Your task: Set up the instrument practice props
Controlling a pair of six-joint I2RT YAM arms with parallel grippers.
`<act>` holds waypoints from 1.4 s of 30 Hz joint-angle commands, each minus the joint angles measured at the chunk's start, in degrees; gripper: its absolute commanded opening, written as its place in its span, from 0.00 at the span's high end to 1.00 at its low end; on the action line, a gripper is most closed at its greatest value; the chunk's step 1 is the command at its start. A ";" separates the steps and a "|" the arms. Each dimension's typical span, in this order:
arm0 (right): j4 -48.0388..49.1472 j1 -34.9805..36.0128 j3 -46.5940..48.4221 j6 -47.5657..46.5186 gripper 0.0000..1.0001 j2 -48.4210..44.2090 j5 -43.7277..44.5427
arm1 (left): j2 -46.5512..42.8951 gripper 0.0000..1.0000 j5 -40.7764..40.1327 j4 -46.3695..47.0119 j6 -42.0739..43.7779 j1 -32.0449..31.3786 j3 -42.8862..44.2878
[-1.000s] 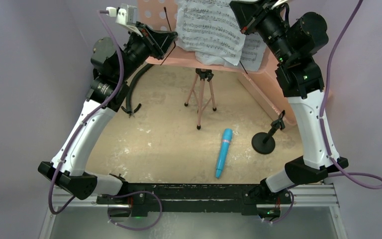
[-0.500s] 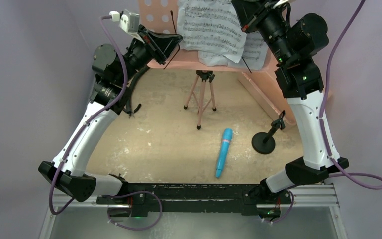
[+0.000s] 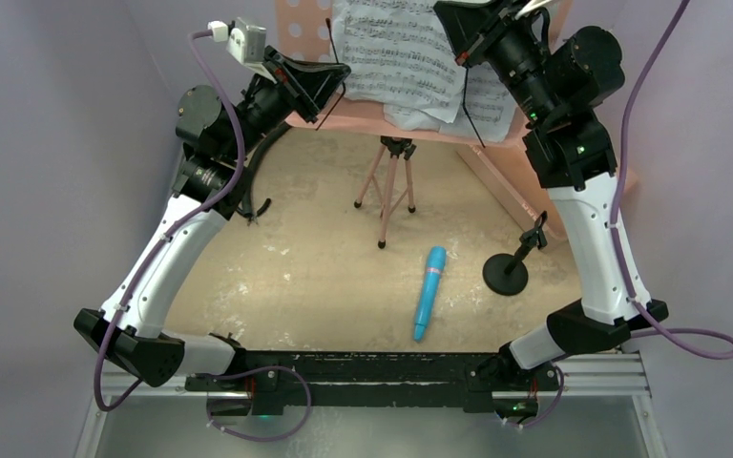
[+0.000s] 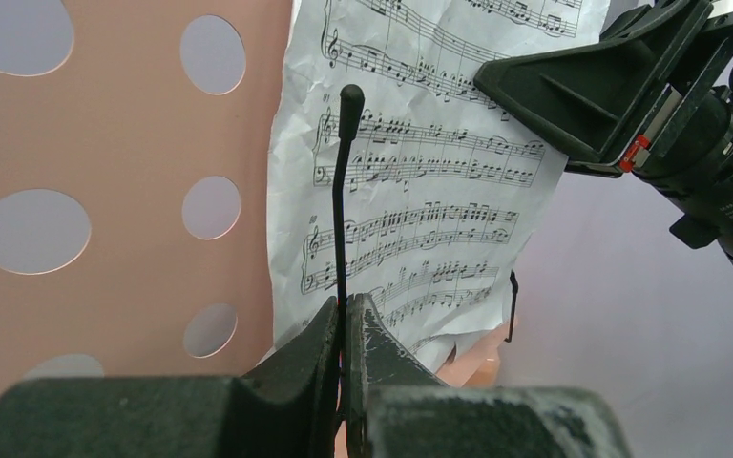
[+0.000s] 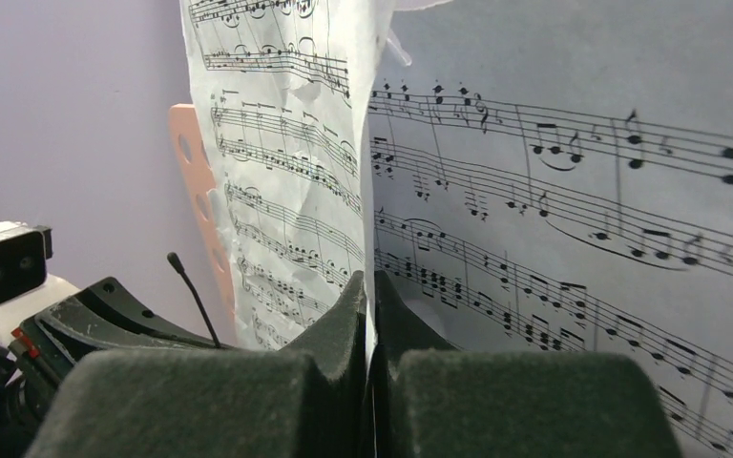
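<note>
The pink perforated music stand (image 3: 355, 113) stands on its tripod at the back centre. Two white sheet-music pages lie against it: a crumpled one (image 3: 391, 57) and one behind it (image 3: 489, 95). My left gripper (image 3: 329, 81) is shut on the stand's thin black page-holder wire (image 4: 343, 191), in front of the pink plate (image 4: 124, 191). My right gripper (image 3: 453, 24) is shut on the right edge of the crumpled page (image 5: 286, 162), with the other page (image 5: 573, 191) just behind. The blue toy microphone (image 3: 429, 291) lies on the table. The small black mic stand (image 3: 508, 272) stands right of it.
A curved black hose (image 3: 258, 167) lies at the back left under my left arm. A large translucent pink box (image 3: 525, 181) sits at the back right behind the mic stand. Purple walls close in on both sides.
My left gripper has moved slightly right with the stand's black wire. My right gripper and the crumpled page have shifted slightly left. The microphone and mic stand have not moved.
</note>
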 commanded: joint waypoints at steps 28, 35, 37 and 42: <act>4.05 10.37 2.63 0.38 1.00 7.37 -1.86 | -3.67 1.00 -6.81 1.45 3.07 -0.26 -0.50; 4.52 11.05 2.76 0.26 1.00 7.85 -1.30 | -3.43 1.00 -6.95 1.51 3.05 -0.28 -0.54; 4.88 11.07 2.60 0.38 1.00 7.75 -1.25 | -3.43 1.00 -7.12 1.46 3.06 -0.26 -0.58; 6.07 11.15 3.20 0.55 1.00 7.70 -0.71 | -3.26 1.00 -7.40 1.48 3.07 -0.24 -0.64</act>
